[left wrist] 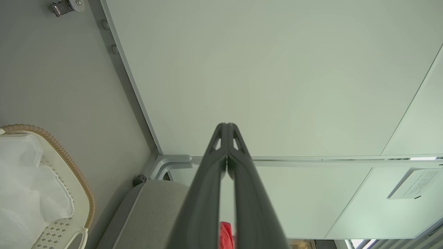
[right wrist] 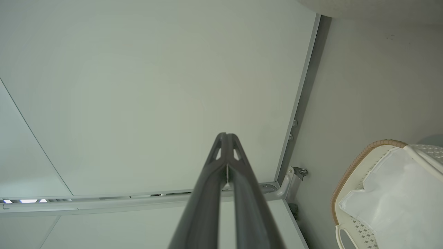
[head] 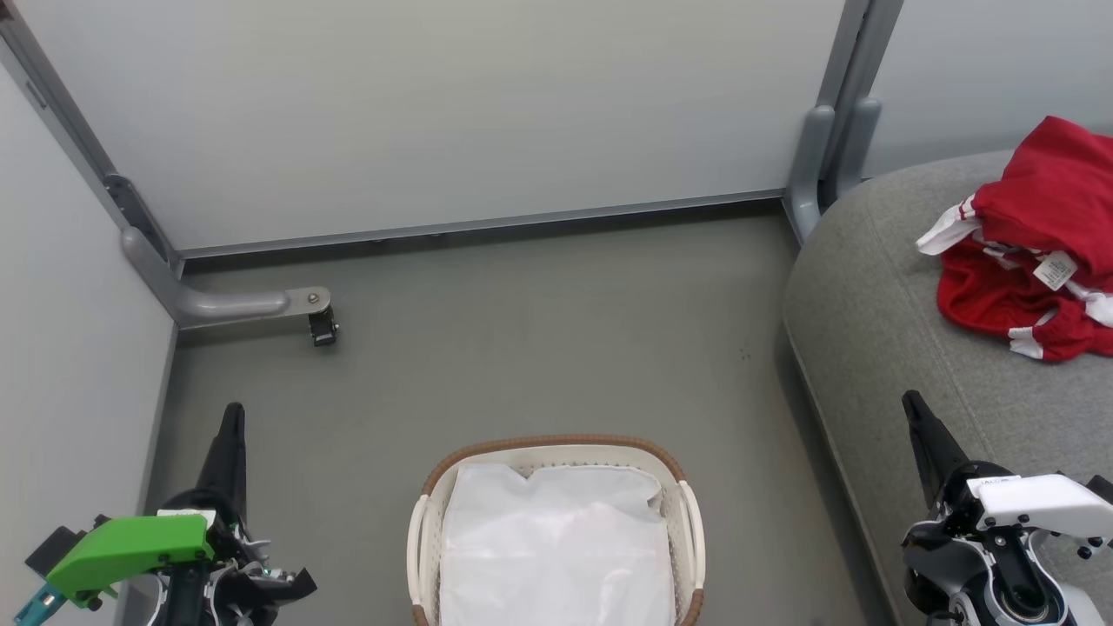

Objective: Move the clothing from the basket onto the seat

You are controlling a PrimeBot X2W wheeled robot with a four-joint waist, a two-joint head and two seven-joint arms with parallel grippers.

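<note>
Closest to the robot, at the bottom of the head view, the left pincer [head: 231, 426] sits at lower left and the right pincer [head: 913, 404] at lower right. Each has its two long dark fingers pressed together on nothing, pointing away from the robot. A bright green cover [head: 130, 543] marks the left wrist and a white housing [head: 1043, 500] the right. Both arms look parked clear of the work, which would suit a job that seems done.

Between them, on the floor [head: 539, 330], stands the basket [head: 556, 443], oval and made of white perforated plastic with a brown woven rim. A crumpled plain white liner [head: 556, 539] lies bare inside it. The basket's near end is cut off by the frame, so that part cannot be checked.

Farther off to the right is the seat [head: 869, 304], a large grey upholstered cushion with rounded edges. On it, near the right edge of the view and well apart from the basket, rests the clothing [head: 1043, 235], a loose red heap with white striped trim. It looks dropped there rather than folded. A white care tag [head: 1055, 269] pokes out of the heap, its print too small to read.

Farthest back, the floor meets pale wall panels [head: 435, 113] in grey metal frames, with a small caster [head: 322, 326] on a bracket at the left. The left wrist view shows a notice [left wrist: 412, 183] on a distant panel, its lines of print illegible.
</note>
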